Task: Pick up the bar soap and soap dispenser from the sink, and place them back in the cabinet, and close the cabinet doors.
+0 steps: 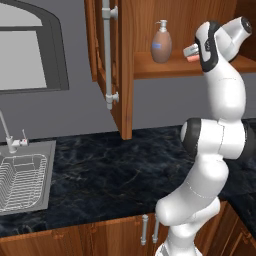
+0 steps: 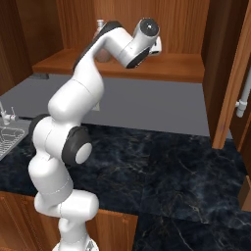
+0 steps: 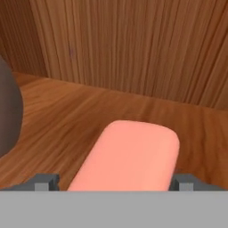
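The salmon bar soap [image 3: 129, 153] lies flat on the cabinet's wooden shelf [image 3: 58, 116]. My gripper [image 3: 115, 181] is open, one fingertip [image 3: 45, 181] on each side of the soap with a small gap. In the left base view the gripper [image 1: 191, 53] reaches into the cabinet [image 1: 180, 20] with the bar soap [image 1: 192, 59] under it. The brown soap dispenser [image 1: 161, 44] stands upright on the shelf just left of the hand. Its dark rounded side [image 3: 8, 111] shows at the left of the hand view. The sink [image 1: 47, 150] is at the far left, with nothing of the task in it.
The left cabinet door [image 1: 120, 65] stands open with its silver bar handle [image 1: 107, 55]; the right cabinet door [image 2: 235, 73] hangs open too. A wire rack [image 1: 20, 182] fills the basin. Dark marble counter [image 1: 115, 170] runs below the cabinet.
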Controlling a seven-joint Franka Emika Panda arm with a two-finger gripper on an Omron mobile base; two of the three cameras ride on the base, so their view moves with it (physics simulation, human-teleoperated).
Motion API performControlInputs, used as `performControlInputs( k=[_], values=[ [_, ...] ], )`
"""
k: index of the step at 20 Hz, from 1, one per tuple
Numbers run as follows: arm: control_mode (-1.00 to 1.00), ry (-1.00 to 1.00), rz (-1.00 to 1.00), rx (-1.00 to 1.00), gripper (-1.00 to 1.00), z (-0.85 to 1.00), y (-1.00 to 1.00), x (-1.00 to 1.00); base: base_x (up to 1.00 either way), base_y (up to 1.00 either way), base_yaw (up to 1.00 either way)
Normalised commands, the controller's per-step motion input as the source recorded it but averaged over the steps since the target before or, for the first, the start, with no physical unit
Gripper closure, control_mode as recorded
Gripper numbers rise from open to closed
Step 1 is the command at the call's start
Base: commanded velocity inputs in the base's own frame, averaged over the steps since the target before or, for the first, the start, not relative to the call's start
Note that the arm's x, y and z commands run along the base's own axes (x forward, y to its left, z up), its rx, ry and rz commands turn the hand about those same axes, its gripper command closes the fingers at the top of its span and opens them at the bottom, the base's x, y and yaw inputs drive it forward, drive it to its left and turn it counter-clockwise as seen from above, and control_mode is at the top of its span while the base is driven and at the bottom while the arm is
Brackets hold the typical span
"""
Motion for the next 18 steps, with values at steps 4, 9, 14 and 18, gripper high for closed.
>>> performControlInputs(
  k=[4,9,14,18],
  values=[
    [-1.00,0.00,-0.06,0.00,-1.00,0.10,-0.03,0.00,0.00,0.00,0.00],
    [-1.00,0.00,-0.08,0.00,-1.00,0.15,-0.06,0.03,0.00,0.00,0.00],
    [-1.00,0.00,-0.10,-0.01,-1.00,0.15,-0.06,0.01,0.00,0.00,0.00],
    [-1.00,-0.02,-0.12,0.00,-1.00,0.12,-0.05,-0.19,0.00,0.00,0.00]
  ],
)
